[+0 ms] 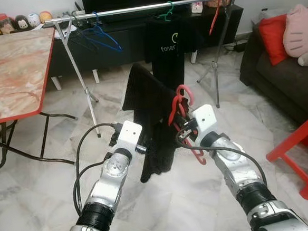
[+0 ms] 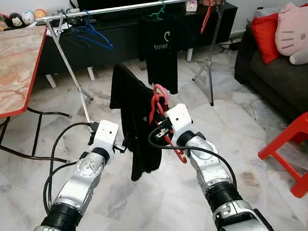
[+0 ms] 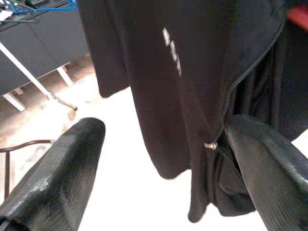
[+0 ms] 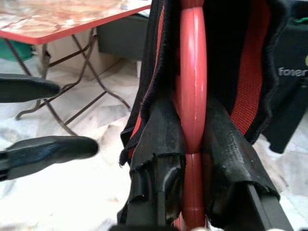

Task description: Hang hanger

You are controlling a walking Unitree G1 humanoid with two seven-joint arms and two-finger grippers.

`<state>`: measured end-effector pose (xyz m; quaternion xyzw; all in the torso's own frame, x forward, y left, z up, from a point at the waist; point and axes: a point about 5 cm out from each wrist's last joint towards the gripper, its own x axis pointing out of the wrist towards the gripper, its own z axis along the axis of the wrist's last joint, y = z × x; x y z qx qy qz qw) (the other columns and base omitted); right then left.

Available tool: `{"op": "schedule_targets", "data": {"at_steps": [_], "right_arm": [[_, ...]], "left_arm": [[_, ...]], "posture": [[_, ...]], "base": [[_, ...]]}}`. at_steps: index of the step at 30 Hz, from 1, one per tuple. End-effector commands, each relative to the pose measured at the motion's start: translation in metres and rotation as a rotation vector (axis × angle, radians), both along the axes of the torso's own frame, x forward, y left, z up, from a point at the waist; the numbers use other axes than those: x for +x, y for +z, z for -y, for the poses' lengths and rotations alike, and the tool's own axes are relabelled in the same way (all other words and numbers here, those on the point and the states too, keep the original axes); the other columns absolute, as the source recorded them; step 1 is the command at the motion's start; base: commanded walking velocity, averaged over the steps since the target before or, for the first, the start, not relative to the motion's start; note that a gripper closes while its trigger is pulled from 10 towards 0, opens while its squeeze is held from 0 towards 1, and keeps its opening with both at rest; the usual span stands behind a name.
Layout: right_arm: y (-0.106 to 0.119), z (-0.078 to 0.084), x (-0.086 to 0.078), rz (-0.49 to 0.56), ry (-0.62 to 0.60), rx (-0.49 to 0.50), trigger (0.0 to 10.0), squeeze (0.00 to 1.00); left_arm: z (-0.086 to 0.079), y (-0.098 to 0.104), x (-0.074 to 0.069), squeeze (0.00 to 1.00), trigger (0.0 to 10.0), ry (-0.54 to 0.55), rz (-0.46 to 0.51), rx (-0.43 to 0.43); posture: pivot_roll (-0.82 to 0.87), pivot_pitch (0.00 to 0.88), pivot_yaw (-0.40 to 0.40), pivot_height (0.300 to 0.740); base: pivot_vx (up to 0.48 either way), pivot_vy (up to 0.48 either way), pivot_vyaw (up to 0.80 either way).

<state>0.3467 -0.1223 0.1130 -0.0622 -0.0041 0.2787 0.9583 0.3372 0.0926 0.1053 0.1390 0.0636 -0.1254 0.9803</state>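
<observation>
The right end effector (image 4: 192, 144) is clamped tight on the red hanger (image 4: 192, 72), its two black fingers (image 4: 163, 139) pressed against either side of the plastic; the hanger is held up in mid-air before the robot, with a black garment (image 1: 151, 115) draped on it and hanging down toward the floor (image 1: 176, 209); the left end effector (image 3: 159, 159) is spread wide, holding nothing, just beside the garment's lower part; beyond stands the rail (image 1: 152, 8) on its metal legs, carrying a blue hanger (image 1: 103, 37), a green hanger (image 1: 166, 11) with a dark shirt (image 1: 166, 46), and another red one at its right end; a marble-topped desk (image 1: 10, 67) stands left, a sofa (image 1: 278, 80) and red stool (image 1: 304, 147) right.
</observation>
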Motion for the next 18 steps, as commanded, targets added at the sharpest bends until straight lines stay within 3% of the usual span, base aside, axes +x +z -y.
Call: {"op": "schedule_targets", "data": {"at_steps": [1,4,11,16,18], "right_arm": [[0.014,-0.003,0.003,0.048,0.023,0.024,0.0,0.00],[0.010,-0.009,-0.003,0.028,0.111,0.009,0.0,0.00],[0.003,-0.020,-0.011,0.002,0.194,0.012,0.0,0.00],[0.005,-0.022,-0.014,0.004,0.232,0.012,0.0,0.00],[0.005,-0.021,-0.014,0.008,0.224,0.011,0.0,0.00]], "left_arm": [[0.002,0.002,0.002,0.00,10.0,0.006,0.012,0.016],[0.006,0.003,0.003,0.00,10.0,0.019,0.014,-0.005],[0.016,0.003,0.004,0.00,10.0,-0.015,0.007,-0.006],[0.006,0.005,0.007,0.00,10.0,0.095,0.034,0.032],[0.005,0.004,0.007,0.00,10.0,0.090,0.034,0.052]], "posture": [[-0.03,0.000,-0.045,0.740],[-0.03,0.000,-0.054,0.740],[-0.03,0.000,-0.068,0.740],[-0.03,0.000,-0.072,0.740],[-0.03,0.000,-0.079,0.740]], "base": [[0.000,0.000,0.00],[0.000,0.000,0.00],[0.000,0.000,0.00],[0.000,0.000,0.00],[0.000,0.000,0.00]]}}
